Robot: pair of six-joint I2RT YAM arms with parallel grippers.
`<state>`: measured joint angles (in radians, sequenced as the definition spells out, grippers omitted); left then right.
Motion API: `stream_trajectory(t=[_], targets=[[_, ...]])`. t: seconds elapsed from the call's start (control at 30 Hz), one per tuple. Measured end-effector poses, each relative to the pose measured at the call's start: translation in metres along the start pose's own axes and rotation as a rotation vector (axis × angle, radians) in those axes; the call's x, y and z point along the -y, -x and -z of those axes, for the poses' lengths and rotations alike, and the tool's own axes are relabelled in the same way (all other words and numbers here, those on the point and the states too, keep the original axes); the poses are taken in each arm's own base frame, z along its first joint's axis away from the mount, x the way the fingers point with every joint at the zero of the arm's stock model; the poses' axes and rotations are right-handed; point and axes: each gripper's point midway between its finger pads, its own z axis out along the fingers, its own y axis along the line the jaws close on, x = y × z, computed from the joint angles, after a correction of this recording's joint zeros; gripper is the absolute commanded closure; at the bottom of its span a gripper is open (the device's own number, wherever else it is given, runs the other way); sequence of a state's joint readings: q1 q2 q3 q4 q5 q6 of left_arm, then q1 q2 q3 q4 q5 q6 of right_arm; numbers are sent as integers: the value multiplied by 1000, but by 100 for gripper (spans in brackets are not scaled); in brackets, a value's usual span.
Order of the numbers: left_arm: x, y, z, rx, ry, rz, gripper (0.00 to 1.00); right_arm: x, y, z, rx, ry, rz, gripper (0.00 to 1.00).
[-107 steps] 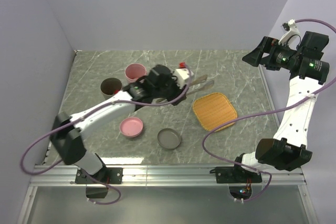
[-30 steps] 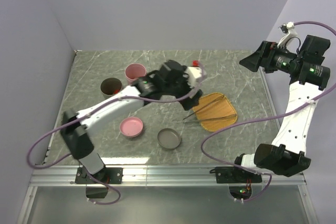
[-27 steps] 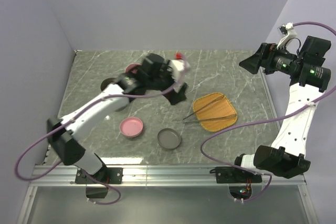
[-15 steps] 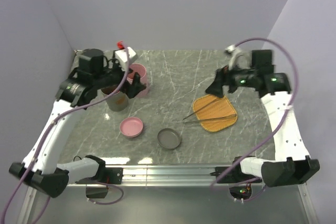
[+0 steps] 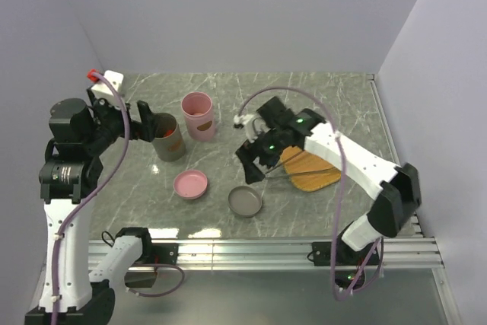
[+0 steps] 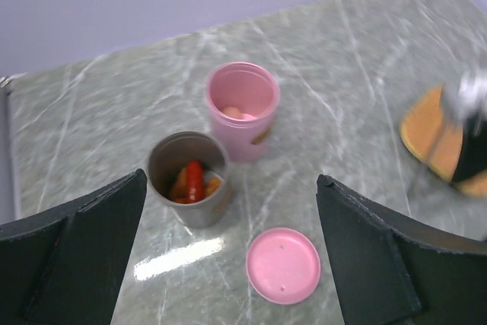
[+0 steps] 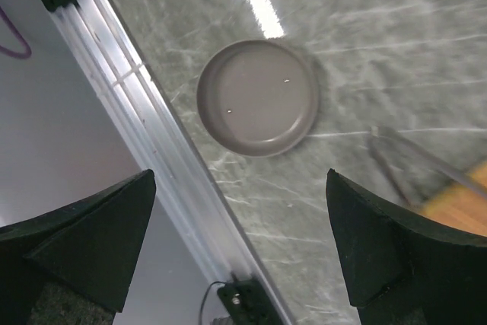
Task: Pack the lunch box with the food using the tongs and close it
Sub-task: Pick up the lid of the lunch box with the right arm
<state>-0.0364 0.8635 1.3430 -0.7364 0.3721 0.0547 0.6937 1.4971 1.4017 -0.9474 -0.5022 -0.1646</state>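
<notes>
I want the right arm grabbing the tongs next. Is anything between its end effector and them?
Nothing visible does. The open right end effector hangs near the grey lid; the tongs lie beside it, partly on the orange tray, with only bare table between.

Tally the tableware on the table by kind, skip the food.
Cups: 2 (tall pink plastic cup, tall grey cup)
Lids: 2 (round pink lid, round grey lid)
Orange square tray: 1
Thin silver metal tongs: 1
Total: 6
</notes>
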Motion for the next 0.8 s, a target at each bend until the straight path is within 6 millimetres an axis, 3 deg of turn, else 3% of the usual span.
stream_trajectory(t=[0.17, 0.4, 0.8], targets=[[-34, 5, 5, 36, 150, 119, 0, -27, -22, -50, -170, 27, -45, 2], [-43, -5, 13, 47, 210, 213, 1, -54, -35, -83, -240, -51, -90, 8], [-54, -5, 11, 63, 236, 321, 1, -47, -32, -151, -297, -264, -110, 21]])
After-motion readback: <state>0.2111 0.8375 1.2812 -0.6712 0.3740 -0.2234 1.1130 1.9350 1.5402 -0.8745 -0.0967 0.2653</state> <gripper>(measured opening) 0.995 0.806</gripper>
